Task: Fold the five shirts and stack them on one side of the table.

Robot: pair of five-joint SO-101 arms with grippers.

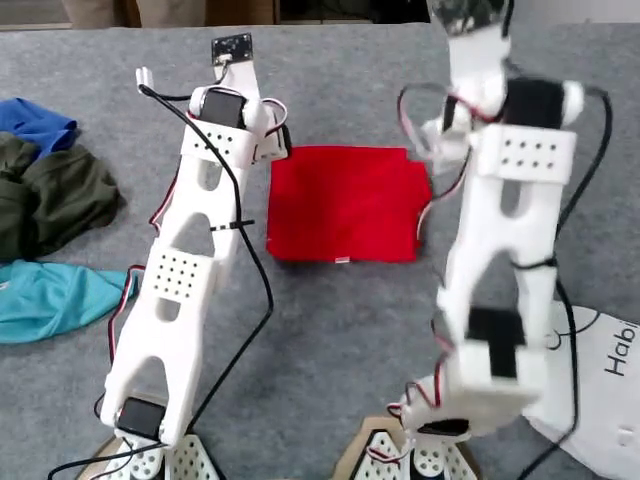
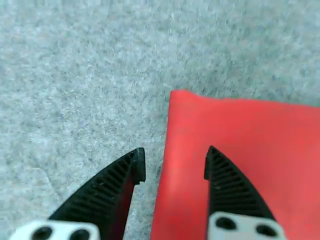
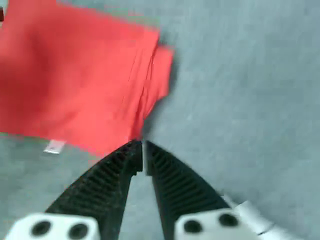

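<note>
- Black left fingers (image 2: pixel 226 186) are partly open astride the red shirt (image 2: pixel 250 150) edge, one over cloth, one over bare grey surface (image 2: pixel 75 75).
- Right fingers (image 3: pixel 172 187) are pressed nearly together at the shirt's opposite edge.
- Every layer is best pinched on both sides before the cloth is lifted.
- Both arms are stretched forward, flanking the shirt at mid-surface.
</note>
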